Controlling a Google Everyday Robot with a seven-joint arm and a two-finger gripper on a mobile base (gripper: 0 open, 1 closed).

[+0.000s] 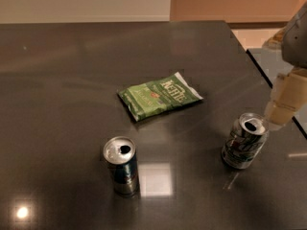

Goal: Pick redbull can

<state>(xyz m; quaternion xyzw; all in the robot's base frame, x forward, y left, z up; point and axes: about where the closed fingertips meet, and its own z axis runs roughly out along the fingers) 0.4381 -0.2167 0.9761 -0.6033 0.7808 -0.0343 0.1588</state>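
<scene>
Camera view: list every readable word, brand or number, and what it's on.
"KETTLE": on the green chip bag; its smaller print is too blurred to read.
Redbull can: label too blurred to read.
White-green-black patterned can: print unreadable.
Hand, at the right edge beside the patterned can: no text visible.

Redbull can (122, 169): dark blue and silver body, silver top. Wider can (243, 145): white, green, black mottled pattern, silver top. Chip bag (159, 96): green, white lettering. Table (57, 80): dark grey, glossy, pale light reflections. Gripper (274, 121): cream-white, at right edge, just beside wider can's top.
</scene>
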